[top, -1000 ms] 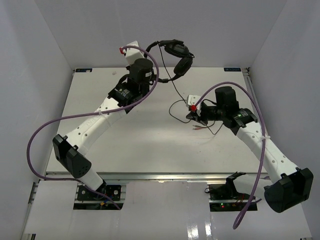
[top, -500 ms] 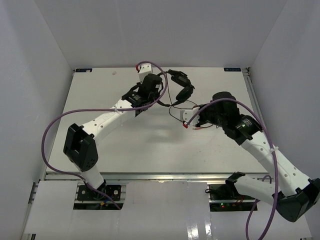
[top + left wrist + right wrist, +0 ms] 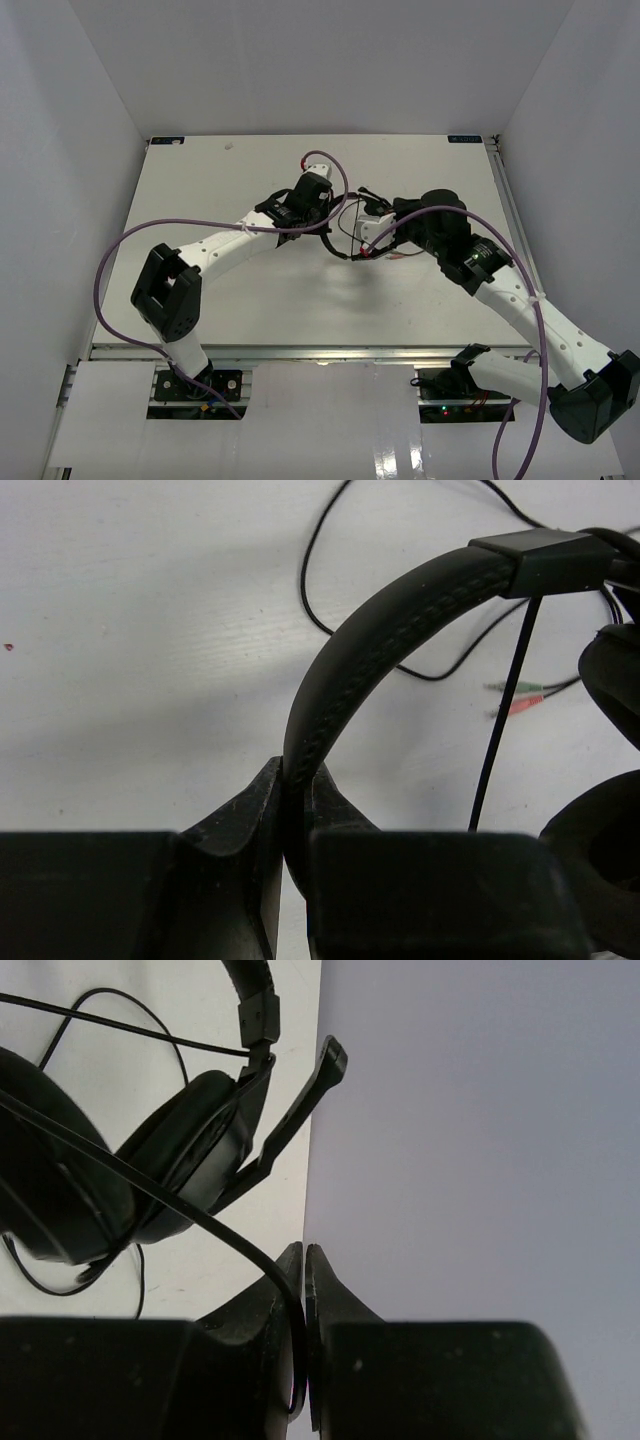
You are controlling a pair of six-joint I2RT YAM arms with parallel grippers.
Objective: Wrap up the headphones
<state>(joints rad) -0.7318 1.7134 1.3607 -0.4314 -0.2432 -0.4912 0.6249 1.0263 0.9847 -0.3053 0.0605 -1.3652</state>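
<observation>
Left wrist: left pincer [image 3: 292, 785] clamps headphones [image 3: 400, 620], right pincer [image 3: 303, 1260] pinches their cable [image 3: 240, 1245]

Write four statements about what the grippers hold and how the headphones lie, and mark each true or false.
1. The left gripper is clamped on the headband. True.
2. The right gripper is open and empty. False: it is shut on the cable.
3. The red and green plugs lie on the table. True.
4. The headphones have no microphone. False: a microphone boom sticks out from one earcup.
</observation>
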